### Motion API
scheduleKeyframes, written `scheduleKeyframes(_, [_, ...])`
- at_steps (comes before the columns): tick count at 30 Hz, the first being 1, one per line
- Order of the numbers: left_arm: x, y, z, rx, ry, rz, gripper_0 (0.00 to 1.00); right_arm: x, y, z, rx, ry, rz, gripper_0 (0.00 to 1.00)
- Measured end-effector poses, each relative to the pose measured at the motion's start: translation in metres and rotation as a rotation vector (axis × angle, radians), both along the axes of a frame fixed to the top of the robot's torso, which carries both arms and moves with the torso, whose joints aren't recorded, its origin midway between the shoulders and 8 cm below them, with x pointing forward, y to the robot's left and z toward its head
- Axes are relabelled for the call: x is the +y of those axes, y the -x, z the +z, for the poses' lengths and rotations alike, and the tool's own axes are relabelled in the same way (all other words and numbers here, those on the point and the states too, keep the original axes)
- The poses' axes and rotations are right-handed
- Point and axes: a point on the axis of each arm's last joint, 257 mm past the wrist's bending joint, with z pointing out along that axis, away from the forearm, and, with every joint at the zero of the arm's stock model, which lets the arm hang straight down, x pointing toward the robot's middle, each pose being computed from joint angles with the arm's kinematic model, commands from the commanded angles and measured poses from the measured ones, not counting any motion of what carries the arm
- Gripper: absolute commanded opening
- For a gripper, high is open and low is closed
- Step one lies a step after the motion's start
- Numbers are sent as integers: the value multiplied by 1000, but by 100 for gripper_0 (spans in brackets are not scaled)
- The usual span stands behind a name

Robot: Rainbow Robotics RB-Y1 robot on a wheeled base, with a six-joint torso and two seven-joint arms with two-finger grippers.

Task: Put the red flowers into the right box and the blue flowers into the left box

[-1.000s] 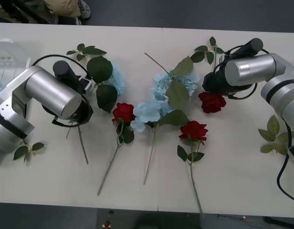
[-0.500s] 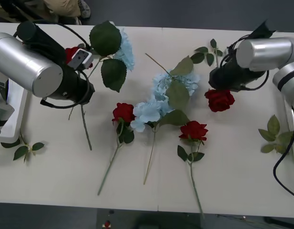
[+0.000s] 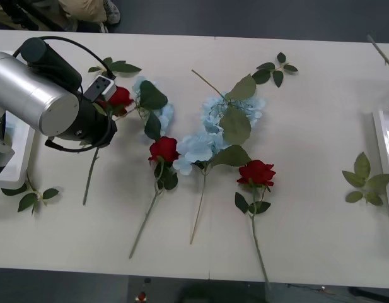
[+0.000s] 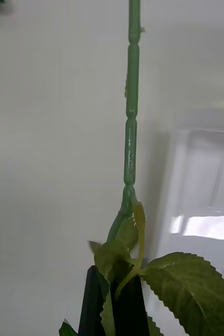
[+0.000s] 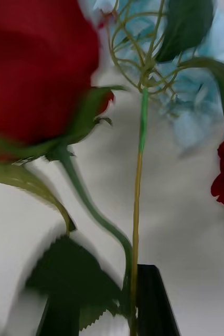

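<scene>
The left gripper (image 5: pixel 104 310) hangs over the tabletop's (image 3: pixel 307 240) left end, its black jaws opening around two thin stems at once: a red rose (image 3: pixel 120 96) and a blue flower (image 3: pixel 157 108) whose heads lie just beyond it. The left box (image 3: pixel 17 158) sits under that arm at the left edge. Mid-tabletop lie two more blue clusters (image 3: pixel 210 129) with two roses (image 3: pixel 256 172) beside them toward the near edge. The right gripper (image 4: pixel 114 307) has its jaws closed on a leafy green stem (image 4: pixel 131 105) above the right box (image 3: pixel 386 158) at the right edge.
</scene>
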Motion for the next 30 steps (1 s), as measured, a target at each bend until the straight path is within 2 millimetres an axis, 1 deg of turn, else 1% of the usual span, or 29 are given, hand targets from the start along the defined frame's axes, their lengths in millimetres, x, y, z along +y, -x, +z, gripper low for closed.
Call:
scheduleKeyframes(3, [1, 0, 0, -1, -2, 1, 100, -44, 22, -4, 7, 66, 61, 0])
scheduleKeyframes(5, [1, 0, 0, -1, -2, 1, 100, -69, 39, -11, 12, 88, 87, 0])
scheduleKeyframes(8, [1, 0, 0, -1, -2, 1, 100, -101, 59, -25, -5, 84, 66, 0])
scheduleKeyframes(12, [1, 0, 0, -1, -2, 1, 100, -137, 82, -49, -44, 88, 54, 0])
scheduleKeyframes(16, [1, 0, 0, -1, -2, 1, 100, -168, 99, -65, -78, 151, 93, 0])
scheduleKeyframes(18, [1, 0, 0, -2, -2, 1, 100, -177, 104, -72, -83, 170, 87, 0])
scheduleKeyframes(20, [3, -2, 1, -8, -10, 6, 100, -181, 105, -78, -90, 174, 80, 0])
scheduleKeyframes(24, [19, -12, 6, -50, -57, 39, 100, -184, 105, -85, -95, 195, 79, 0])
scheduleKeyframes(26, [20, -19, 4, -66, -43, 44, 100, -185, 103, -87, -96, 206, 83, 0])
scheduleKeyframes(28, [15, -25, -1, -71, -11, 24, 100, -185, 100, -89, -100, 221, 89, 0])
scheduleKeyframes(29, [12, -27, -2, -74, -7, 0, 100, -185, 98, -90, -102, 229, 93, 10])
scheduleKeyframes(30, [10, -29, -4, -79, -13, -31, 100, -184, 96, -91, -102, 234, 98, 18])
